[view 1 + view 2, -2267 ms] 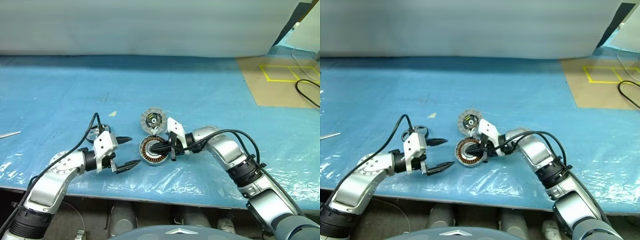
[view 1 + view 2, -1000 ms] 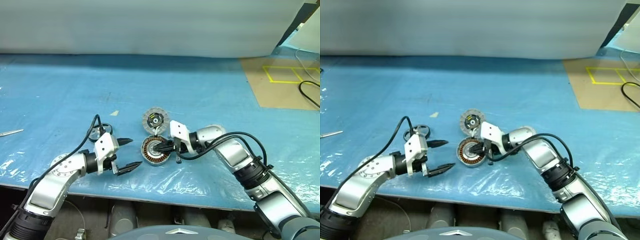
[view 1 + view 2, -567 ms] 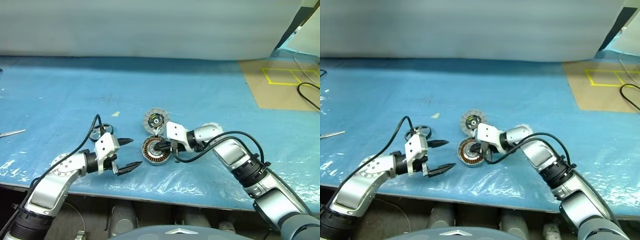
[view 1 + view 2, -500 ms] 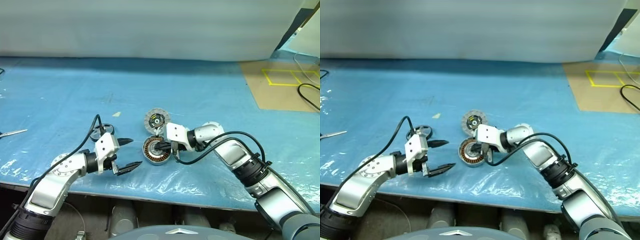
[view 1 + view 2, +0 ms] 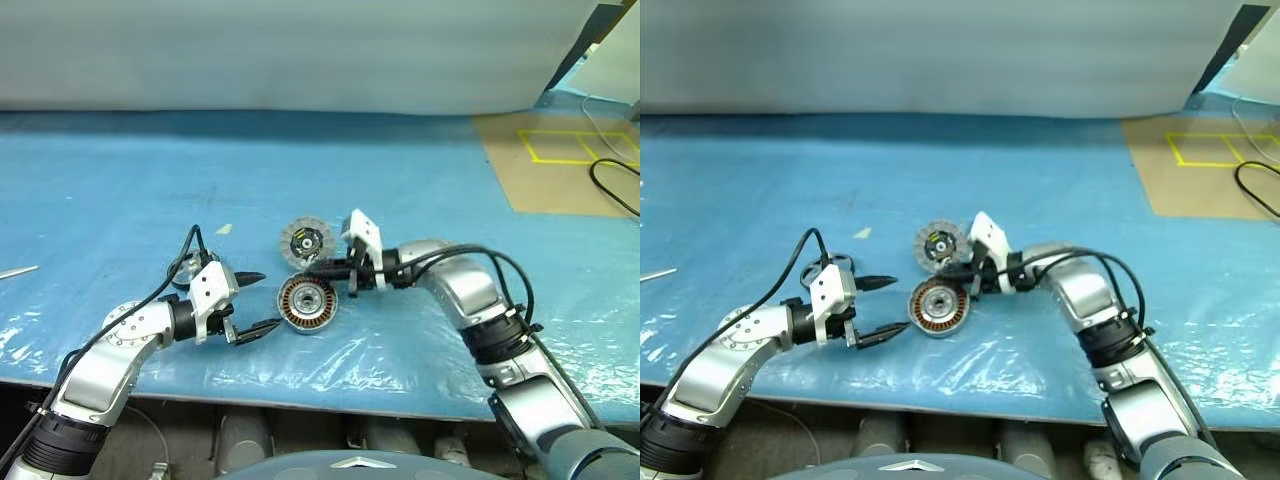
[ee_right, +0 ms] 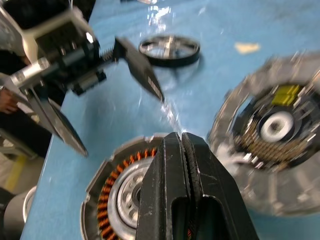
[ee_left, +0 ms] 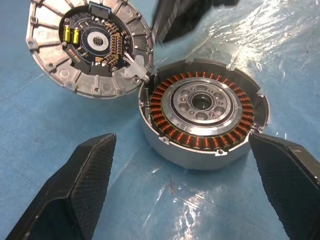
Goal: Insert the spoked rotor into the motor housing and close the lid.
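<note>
- Overhead, from the head views: motor housing [image 5: 306, 303] flat on the blue plastic sheet [image 5: 420, 180], copper windings up, nothing in it; lid [image 5: 306, 241] swung open just behind, joined at the edge, ribbed face and dark centre upward. Spoked rotor [image 5: 830, 268] on the sheet to the left, behind the left wrist, well apart from the housing.
- Same views: left gripper [image 5: 253, 304] low beside the housing on its left, fingers spread wide with nothing between them. Right gripper [image 5: 325, 270] reaching in from the right, above the gap between housing and lid, fingers pressed together, nothing held.
- Left wrist view: housing [image 7: 204, 117] straight ahead between the two spread black fingers [image 7: 75, 187], hub bare, hinge tab touching the lid [image 7: 90, 45]; dark blur of the other gripper above.
- Right wrist view: shut fingertips [image 6: 180, 150] over the housing rim [image 6: 117, 200], open lid [image 6: 272, 145] to one side, rotor [image 6: 169, 49] lying flat beyond the left gripper [image 6: 107, 92].
- Step in hand, by judgement: rotor not yet fetched, so insertion not begun and lid unclosed.
- Next, probably: turn the open left gripper back to the rotor, pinch its rim, carry it level over the hub and seat it; only then fold the lid down.
</note>
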Robot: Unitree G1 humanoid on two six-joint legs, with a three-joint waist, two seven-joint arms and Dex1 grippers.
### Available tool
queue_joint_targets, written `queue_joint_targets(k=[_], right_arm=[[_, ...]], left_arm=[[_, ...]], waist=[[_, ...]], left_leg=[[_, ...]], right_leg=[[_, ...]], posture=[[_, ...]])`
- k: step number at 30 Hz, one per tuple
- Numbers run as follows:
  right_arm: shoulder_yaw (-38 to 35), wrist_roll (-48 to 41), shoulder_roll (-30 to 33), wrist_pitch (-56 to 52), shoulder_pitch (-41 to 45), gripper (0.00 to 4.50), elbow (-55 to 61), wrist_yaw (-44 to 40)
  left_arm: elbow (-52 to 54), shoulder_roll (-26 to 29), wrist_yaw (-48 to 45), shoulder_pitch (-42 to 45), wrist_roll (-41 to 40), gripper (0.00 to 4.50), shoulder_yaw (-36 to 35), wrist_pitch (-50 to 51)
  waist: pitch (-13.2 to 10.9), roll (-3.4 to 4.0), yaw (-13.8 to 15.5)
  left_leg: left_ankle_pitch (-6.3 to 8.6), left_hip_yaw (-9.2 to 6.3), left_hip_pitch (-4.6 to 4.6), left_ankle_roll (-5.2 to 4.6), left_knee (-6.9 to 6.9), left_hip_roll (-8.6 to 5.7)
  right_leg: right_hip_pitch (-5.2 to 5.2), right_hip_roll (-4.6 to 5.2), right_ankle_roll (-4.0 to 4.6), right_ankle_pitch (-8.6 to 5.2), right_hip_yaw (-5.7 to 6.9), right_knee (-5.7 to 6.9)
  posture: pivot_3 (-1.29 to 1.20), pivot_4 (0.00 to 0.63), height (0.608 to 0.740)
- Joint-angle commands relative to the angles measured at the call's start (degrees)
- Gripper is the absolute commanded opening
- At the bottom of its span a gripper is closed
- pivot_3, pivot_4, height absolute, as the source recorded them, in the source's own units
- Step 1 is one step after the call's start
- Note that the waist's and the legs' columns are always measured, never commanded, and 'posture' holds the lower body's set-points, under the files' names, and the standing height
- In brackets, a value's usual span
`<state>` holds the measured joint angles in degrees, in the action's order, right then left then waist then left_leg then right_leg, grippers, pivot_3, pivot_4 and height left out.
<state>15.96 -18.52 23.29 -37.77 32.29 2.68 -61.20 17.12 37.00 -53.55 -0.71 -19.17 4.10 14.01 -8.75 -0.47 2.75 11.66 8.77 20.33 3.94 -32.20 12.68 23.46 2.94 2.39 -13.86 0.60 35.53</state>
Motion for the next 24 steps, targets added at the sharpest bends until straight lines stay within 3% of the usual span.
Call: queue_joint_targets(k=[1, 20, 24], right_arm=[[2.0, -0.3, 0.8, 0.6, -1.1, 0.02, 3.4, -1.0], [7.0, 1.8, 0.9, 3.0, -2.8, 0.02, 3.2, -2.2], [13.0, 8.2, 1.9, 7.0, -3.1, 0.02, -2.6, -2.2]], left_arm=[[0.9, -0.1, -0.4, -0.1, -0.4, 4.5, -0.3, -0.9], [3.7, 0.4, -0.1, -3.1, -1.1, 4.5, -0.9, 0.3], [3.8, 0.3, 0.1, -2.9, -0.9, 4.5, -0.7, 0.6]], waist=[[0.0, 0.0, 0.0], [-0.1, 0.04, -0.2], [-0.1, 0.04, -0.2]], left_leg=[[0.01, -0.02, 0.0, 0.03, 0.03, 0.04], [0.08, 0.0, -0.22, 0.12, -0.05, 0.08], [0.08, 0.0, -0.22, 0.13, -0.04, 0.08]], right_leg=[[0.0, -0.04, 0.04, -0.02, 0.03, -0.02], [-0.2, -0.03, 0.32, -0.24, 0.02, -0.08], [-0.2, -0.03, 0.32, -0.23, 0.02, -0.08]], posture=[[0.0, 0.15, 0.74], [0.0, 0.15, 0.74], [0.0, 0.15, 0.74]])
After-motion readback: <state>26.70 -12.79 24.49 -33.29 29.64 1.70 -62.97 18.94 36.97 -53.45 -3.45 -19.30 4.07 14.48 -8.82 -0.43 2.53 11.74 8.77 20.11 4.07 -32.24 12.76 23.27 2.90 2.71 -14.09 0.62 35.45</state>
